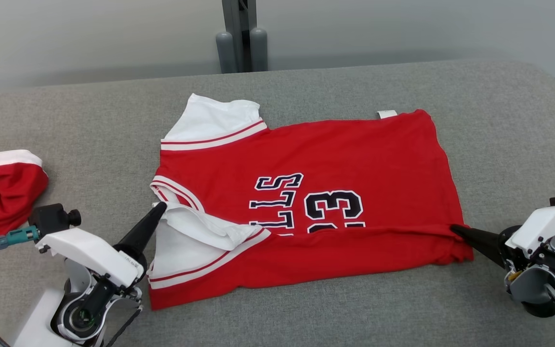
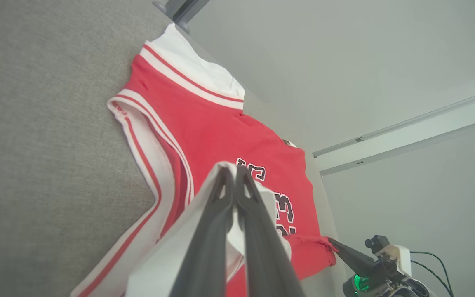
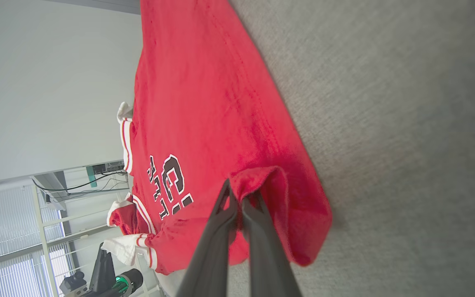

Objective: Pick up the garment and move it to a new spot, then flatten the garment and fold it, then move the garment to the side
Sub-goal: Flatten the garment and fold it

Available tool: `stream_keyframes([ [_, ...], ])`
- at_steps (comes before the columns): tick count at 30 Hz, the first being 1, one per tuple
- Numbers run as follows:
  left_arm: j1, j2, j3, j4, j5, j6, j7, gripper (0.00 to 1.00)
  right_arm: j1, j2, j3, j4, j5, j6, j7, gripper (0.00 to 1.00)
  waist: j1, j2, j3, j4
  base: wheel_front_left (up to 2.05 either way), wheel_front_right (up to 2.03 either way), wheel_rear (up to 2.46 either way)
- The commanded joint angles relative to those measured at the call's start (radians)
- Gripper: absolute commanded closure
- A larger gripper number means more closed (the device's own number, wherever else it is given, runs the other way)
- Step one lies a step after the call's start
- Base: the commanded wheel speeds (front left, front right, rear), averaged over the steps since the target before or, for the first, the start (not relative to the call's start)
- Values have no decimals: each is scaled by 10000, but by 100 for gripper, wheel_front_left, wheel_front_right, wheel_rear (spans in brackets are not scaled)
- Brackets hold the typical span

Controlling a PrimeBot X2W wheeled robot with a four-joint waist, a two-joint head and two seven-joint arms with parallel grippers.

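While right claw [image 1: 455, 228] pinches jersey [image 1: 335, 159], head view adds second garment [image 1: 3, 193].

Your table [image 1: 508, 125] is a grey, fabric-covered slab that takes up most of the frame. At centre lies the red jersey [image 1: 354, 159] — its near edge folded up over the dark lettering [image 1: 306, 202], white sleeves [image 1: 210, 120] at its left end. At the frame's left edge sits a second red garment [image 1: 3, 193] — bunched, white-banded, well apart from the first.

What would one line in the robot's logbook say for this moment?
step: folding | left gripper: shut on jersey sleeve | right gripper: shut on jersey hem | jersey: near edge folded over
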Motion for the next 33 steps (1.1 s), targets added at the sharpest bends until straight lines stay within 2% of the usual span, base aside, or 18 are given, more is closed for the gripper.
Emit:
stream_keyframes([
  [1,-258,-45,-4,123,76,-60,-86,100,-130,-6,-19,16,-81,24,-41,100,0,0,75,-23,0,0,0],
  [8,-641,-189,-65,630,286,-96,-304,100,-235,62,20,3,-207,24,-200,100,0,0,209,-69,0,0,0],
  [9,-675,-209,-48,713,333,-90,-383,100,-268,53,-4,7,-272,24,-319,84,0,0,224,-70,0,0,0],
  [10,-726,-250,-36,828,376,-73,-453,100,-284,64,-16,34,-298,24,-415,22,0,0,232,-70,0,0,0],
  [11,-776,-299,-42,915,387,-77,-494,100,-268,102,-14,77,-288,24,-416,0,0,0,241,-71,0,0,0],
  [14,-886,-352,-109,1205,574,-42,-630,55,-341,118,-69,117,-339,24,-583,0,0,0,248,-60,0,0,0],
  [15,-930,-379,-112,1306,605,-14,-700,11,-347,138,-96,133,-345,24,-653,0,0,0,242,-55,0,0,0],
  [16,-960,-429,-116,1385,600,-17,-739,0,-326,160,-110,160,-355,24,-674,0,0,0,230,-50,0,0,0],
  [22,-991,-530,-65,1906,767,-19,-1144,0,-185,83,-188,159,-534,24,-945,0,0,0,40,-6,0,0,0],
  [25,-974,-607,31,2071,831,-50,-1497,0,-120,-36,-217,-79,-918,24,-1580,0,0,0,-104,-11,0,0,0],
  [28,-908,-554,29,2127,1165,-111,-2081,0,-47,-230,-116,-559,-1755,24,-2723,0,0,0,-280,-30,0,0,0],
  [33,-665,-584,-9,1966,1992,-219,-3700,0,359,-621,159,-1558,-3569,22,-5270,0,0,0,-631,-34,0,0,0],
])
